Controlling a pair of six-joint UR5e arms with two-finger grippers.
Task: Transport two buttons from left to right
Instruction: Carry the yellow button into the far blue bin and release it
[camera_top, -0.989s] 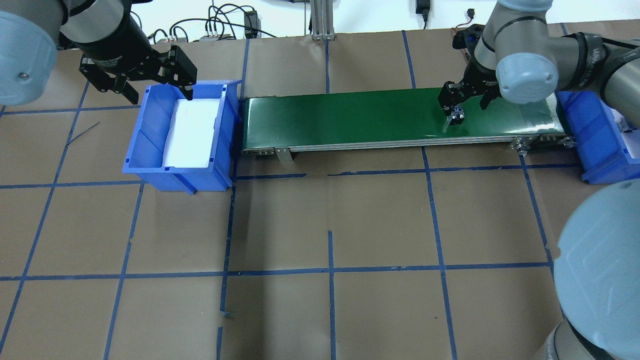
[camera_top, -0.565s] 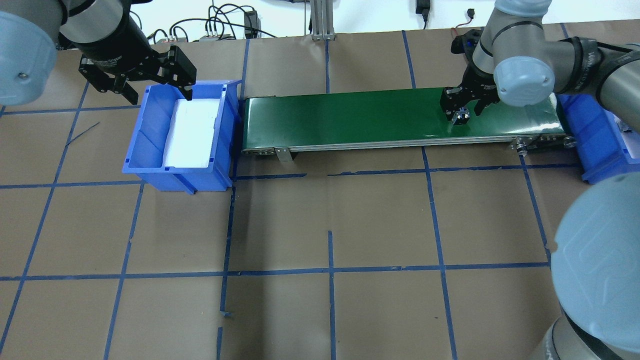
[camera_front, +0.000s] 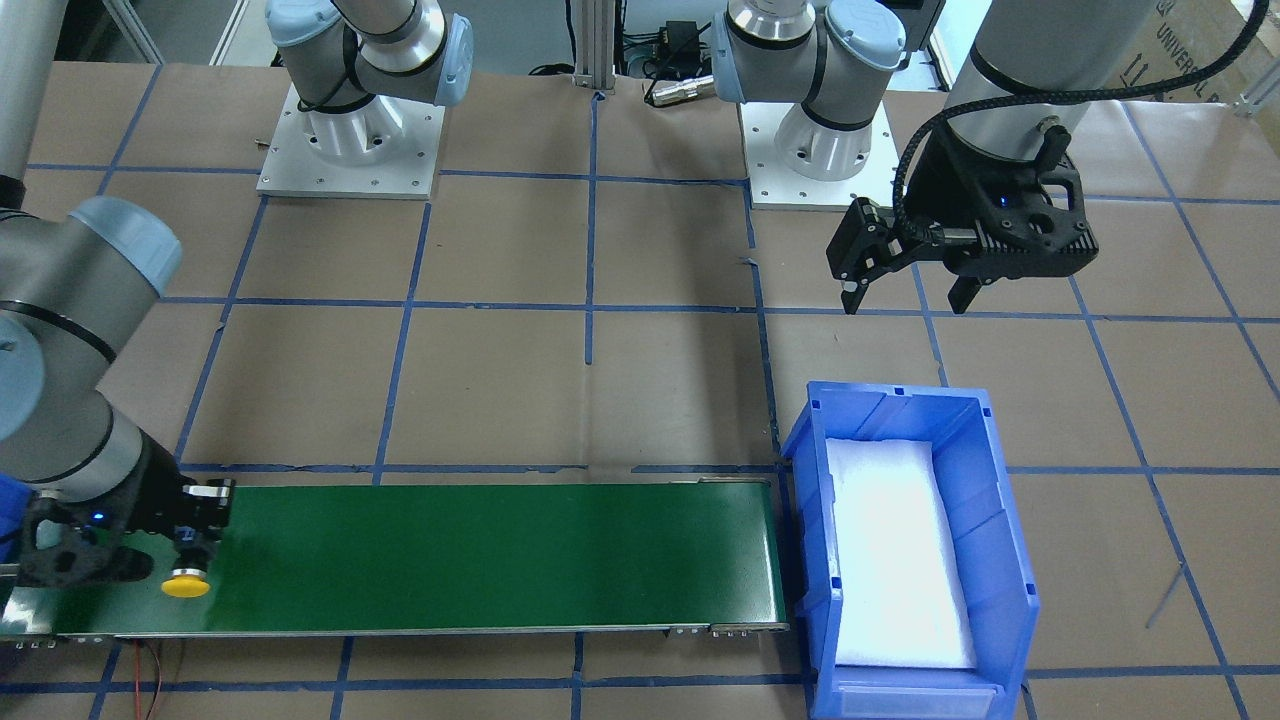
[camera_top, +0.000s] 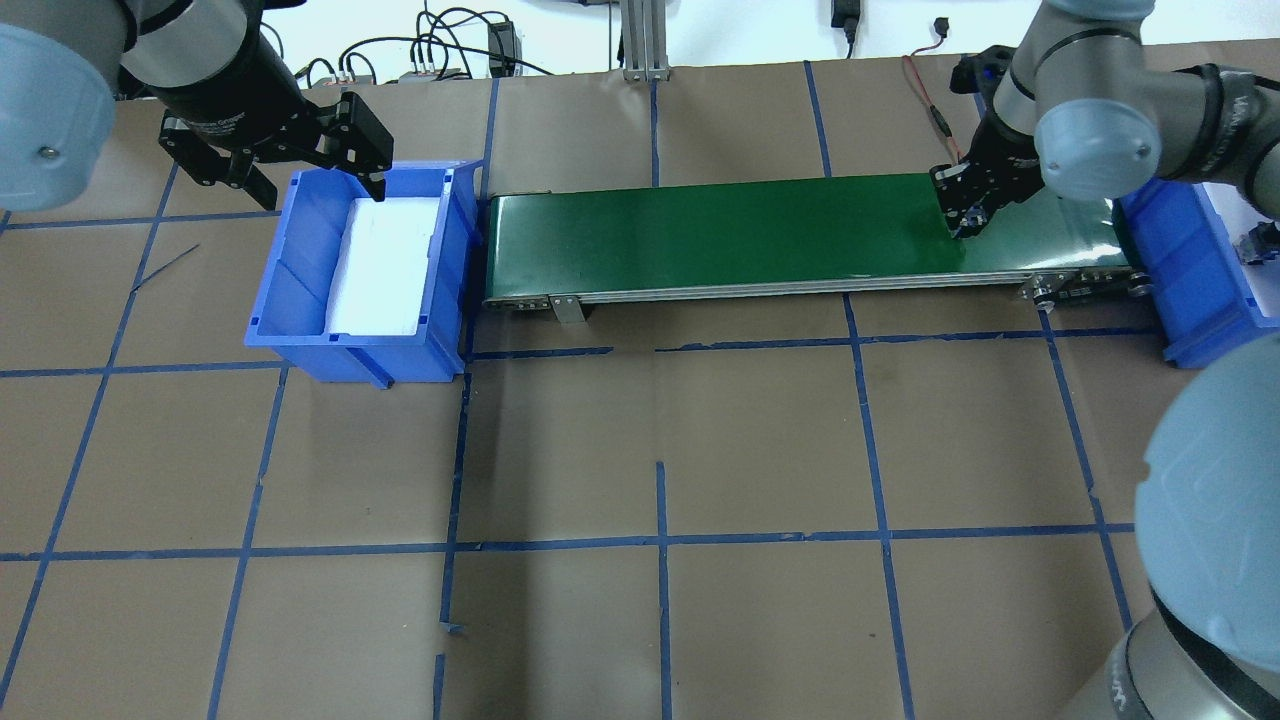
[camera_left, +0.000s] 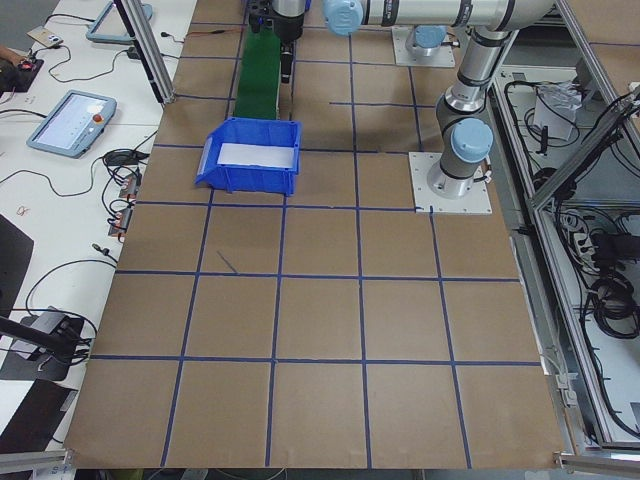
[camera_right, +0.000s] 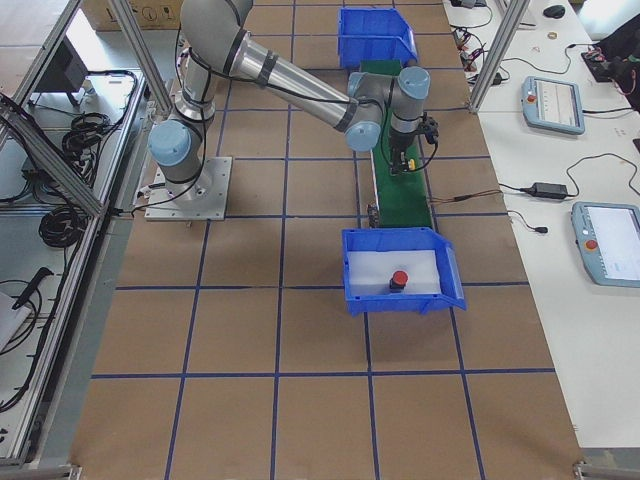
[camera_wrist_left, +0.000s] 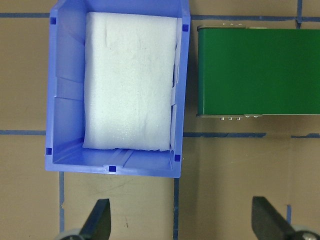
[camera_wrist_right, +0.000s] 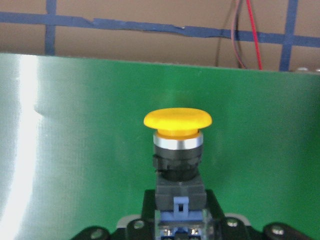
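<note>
My right gripper (camera_top: 968, 215) is shut on the yellow-capped button (camera_front: 186, 585) and holds it over the right end of the green conveyor belt (camera_top: 700, 235). In the right wrist view the yellow cap (camera_wrist_right: 177, 122) points away from the gripper, with its black-grey body between the jaws. The red-capped button (camera_right: 399, 279) lies on white foam in the right blue bin (camera_right: 370, 290). My left gripper (camera_top: 315, 185) is open and empty. It hovers over the far rim of the left blue bin (camera_top: 300, 330), which holds only white foam (camera_wrist_left: 130, 80).
The conveyor runs between the two bins, and its left end (camera_wrist_left: 215, 65) almost touches the left bin. A red wire (camera_top: 925, 95) lies on the table behind the belt's right end. Brown paper with blue tape lines (camera_top: 660, 540) covers the table.
My right gripper closed on the yellow button and carried it right along the belt toward the right bin. The left arm has not moved.
</note>
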